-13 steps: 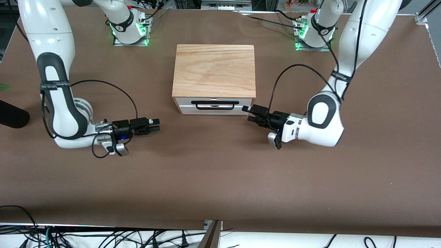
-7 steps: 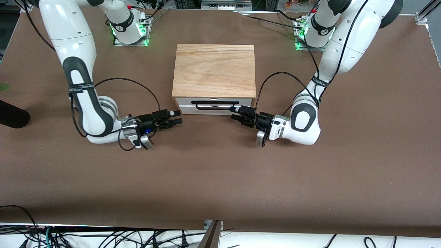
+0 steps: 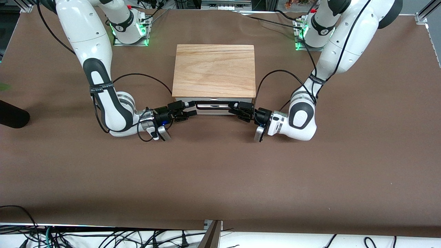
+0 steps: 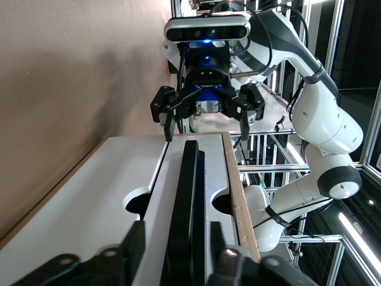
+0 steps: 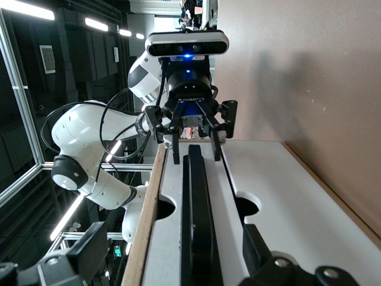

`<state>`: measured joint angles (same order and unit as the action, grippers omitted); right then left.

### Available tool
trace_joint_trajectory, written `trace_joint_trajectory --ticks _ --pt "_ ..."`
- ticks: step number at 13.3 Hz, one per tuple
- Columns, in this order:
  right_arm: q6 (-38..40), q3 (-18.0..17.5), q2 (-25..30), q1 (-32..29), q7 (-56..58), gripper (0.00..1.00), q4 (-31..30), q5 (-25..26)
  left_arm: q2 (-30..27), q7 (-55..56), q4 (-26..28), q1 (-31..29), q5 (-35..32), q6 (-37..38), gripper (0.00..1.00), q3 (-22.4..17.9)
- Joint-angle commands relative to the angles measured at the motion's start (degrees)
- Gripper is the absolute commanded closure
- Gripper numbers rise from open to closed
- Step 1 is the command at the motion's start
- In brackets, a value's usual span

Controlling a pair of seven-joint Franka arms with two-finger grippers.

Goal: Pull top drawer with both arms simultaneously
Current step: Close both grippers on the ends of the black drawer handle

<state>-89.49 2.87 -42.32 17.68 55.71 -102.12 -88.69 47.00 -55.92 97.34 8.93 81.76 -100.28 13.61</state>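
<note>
The top drawer point(image 3: 220, 107) has a white front under the light wooden box top point(image 3: 213, 69) and looks closed. Its black wire handle point(image 3: 214, 102) runs across the front. My right gripper point(image 3: 192, 108) is open at the handle's end toward the right arm, one finger on each side of the bar. My left gripper point(image 3: 232, 107) is open at the other end in the same way. In the left wrist view the handle point(image 4: 187, 196) runs between my fingers point(image 4: 132, 247), with the right gripper point(image 4: 205, 113) facing me. The right wrist view shows the handle point(image 5: 196, 208) between the fingers point(image 5: 92, 241).
The box stands mid-table on brown paper point(image 3: 220, 172). The arm bases point(image 3: 129, 29) point(image 3: 313, 32) stand at the table's farthest edge. A black object point(image 3: 12, 117) lies at the right arm's end of the table. Cables point(image 3: 103, 237) hang below the table's nearest edge.
Both arms have swung inward from the sides toward the drawer front. Both open grippers now straddle the ends of the handle.
</note>
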Motion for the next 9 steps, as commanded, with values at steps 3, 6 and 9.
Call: trace_joint_trajectory --ticks 3,6,9 --pt "0.55 -0.58 -0.22 0.33 2.04 0.32 -1.24 -1.31 -0.95 -2.53 0.92 -0.75 1.92 0.35 1.0 0.55" --pt "0.54 -0.67 -0.22 0.33 2.04 0.82 -1.24 -1.31 -0.95 -2.44 0.92 -0.75 1.92 0.35 1.0 0.55" --pt "0.46 -0.58 -0.66 0.33 2.04 0.96 -1.16 -1.31 -0.95 -2.26 0.83 -0.84 1.92 0.35 1.0 0.55"
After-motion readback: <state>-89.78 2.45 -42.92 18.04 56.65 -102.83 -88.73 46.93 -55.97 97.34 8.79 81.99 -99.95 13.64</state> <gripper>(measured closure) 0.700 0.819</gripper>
